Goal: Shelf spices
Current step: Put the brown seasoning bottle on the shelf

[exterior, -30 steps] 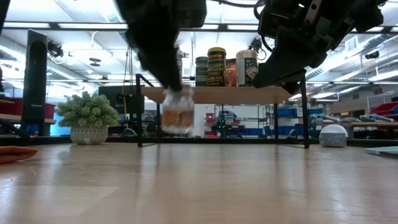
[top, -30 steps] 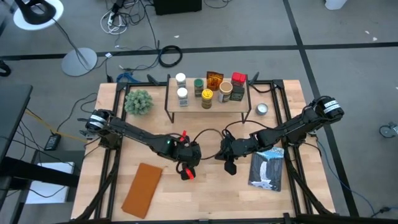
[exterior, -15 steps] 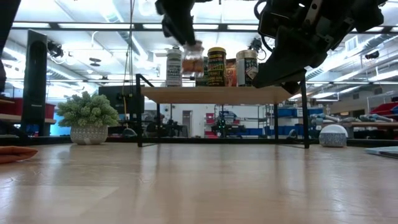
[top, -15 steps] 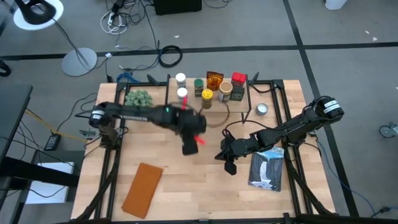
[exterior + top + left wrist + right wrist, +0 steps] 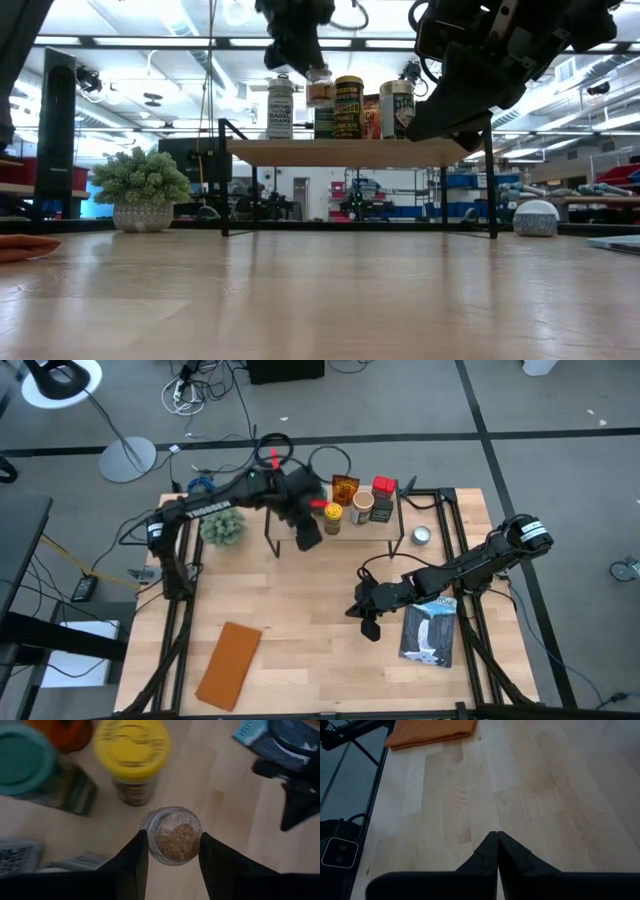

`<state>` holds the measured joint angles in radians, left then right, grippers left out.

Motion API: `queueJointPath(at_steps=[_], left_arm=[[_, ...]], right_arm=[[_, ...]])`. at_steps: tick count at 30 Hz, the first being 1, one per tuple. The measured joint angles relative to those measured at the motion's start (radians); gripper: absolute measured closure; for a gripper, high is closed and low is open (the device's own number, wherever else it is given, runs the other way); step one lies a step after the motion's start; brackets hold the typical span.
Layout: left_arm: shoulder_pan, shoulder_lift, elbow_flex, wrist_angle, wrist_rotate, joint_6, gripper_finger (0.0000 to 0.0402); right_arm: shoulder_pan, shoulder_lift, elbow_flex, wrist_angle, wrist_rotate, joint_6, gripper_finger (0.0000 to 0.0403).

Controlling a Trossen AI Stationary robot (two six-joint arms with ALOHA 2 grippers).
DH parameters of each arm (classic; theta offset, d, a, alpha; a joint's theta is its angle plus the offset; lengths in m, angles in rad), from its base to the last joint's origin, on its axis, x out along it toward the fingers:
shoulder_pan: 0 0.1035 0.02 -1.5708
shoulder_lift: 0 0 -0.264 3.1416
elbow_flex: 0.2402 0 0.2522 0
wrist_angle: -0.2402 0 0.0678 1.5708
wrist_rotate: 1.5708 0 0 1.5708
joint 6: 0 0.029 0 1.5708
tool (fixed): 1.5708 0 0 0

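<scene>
you see the left gripper [image 5: 312, 62] holding a small jar [image 5: 320, 88] just above the shelf [image 5: 355, 152], beside the white-labelled jar [image 5: 281, 107] and yellow-labelled tin [image 5: 348, 107]. a potted plant [image 5: 140, 190] stands on the worktop [image 5: 320, 300] at left.

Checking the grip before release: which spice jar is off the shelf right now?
The small clear jar of tan spice: the left gripper holds it above the shelf, near the yellow-lidded jar; the others stand on the plank.
</scene>
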<state>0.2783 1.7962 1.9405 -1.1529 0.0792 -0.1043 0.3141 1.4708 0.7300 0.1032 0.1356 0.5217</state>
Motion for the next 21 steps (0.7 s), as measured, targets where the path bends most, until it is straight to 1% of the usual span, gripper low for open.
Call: queueJointPath(at_steps=[3,7,14,21], left_arm=[[0.045,0.000,-0.024,0.025,0.043,0.002,0.0259],[0.074,0.000,-0.047,0.071,0.100,0.023,0.0259],[0.101,0.016,-0.049,0.064,0.096,0.023,0.0259],[0.100,0.045,-0.048,0.071,0.063,0.050,0.0259]], right_arm=[[0.000,0.000,0.000,0.000,0.000,0.000,0.0399],[0.000,0.000,0.000,0.000,0.000,0.000,0.0399],[0.000,0.000,0.000,0.000,0.000,-0.001,0.0396],[0.000,0.000,0.000,0.001,0.000,-0.001,0.0399]])
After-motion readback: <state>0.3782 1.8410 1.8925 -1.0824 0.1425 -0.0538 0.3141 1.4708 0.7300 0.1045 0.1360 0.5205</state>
